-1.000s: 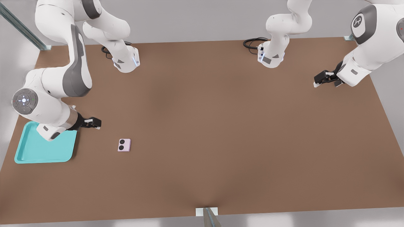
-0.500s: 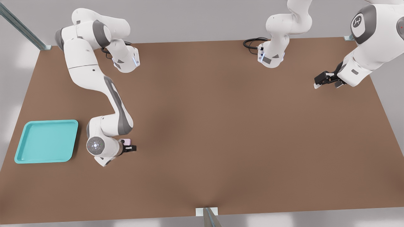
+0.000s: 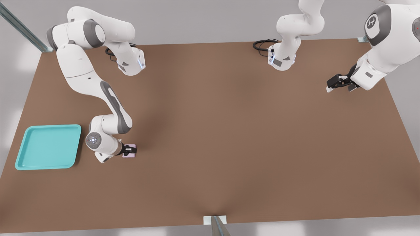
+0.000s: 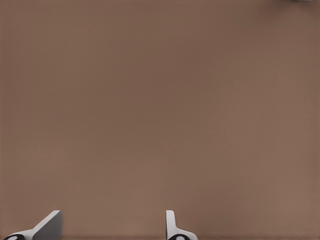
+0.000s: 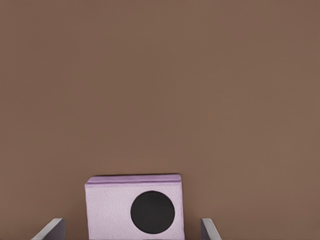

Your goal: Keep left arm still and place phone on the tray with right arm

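Now my claw (image 3: 130, 150) hangs low over the phone (image 3: 130, 155) on the brown bench (image 3: 229, 131), its fingers (image 5: 54, 229) spread wide to either side of the slab without touching it, just beside the turquoise tray (image 3: 48, 147).

Soft, even, diffuse light falls from above on the matte brown tabletop (image 3: 229, 131), without glare. A faint blurred shadow spreads beside the white jointed right arm (image 3: 82, 72), whose black two-finger gripper (image 3: 130, 150) reads sharp; both wrist views look slightly soft
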`<action>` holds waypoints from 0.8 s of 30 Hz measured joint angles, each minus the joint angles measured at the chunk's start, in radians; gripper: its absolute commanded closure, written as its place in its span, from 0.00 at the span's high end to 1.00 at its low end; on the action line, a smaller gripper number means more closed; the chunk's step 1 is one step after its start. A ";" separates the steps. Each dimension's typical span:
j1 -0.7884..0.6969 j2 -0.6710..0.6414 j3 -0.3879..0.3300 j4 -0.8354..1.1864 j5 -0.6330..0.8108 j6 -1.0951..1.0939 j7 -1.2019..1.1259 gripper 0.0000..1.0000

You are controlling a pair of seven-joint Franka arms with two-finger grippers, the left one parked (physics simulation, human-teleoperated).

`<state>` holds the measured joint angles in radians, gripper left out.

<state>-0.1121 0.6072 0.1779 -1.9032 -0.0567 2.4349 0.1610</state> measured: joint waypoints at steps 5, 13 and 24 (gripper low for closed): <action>0.008 0.018 0.000 -0.007 -0.016 0.039 0.002 1.00; 0.008 0.034 0.000 -0.006 -0.036 0.063 0.007 0.82; -0.092 -0.092 0.003 0.016 -0.033 -0.009 -0.020 0.76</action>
<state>-0.2042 0.5152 0.1806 -1.8872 -0.0902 2.4259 0.1411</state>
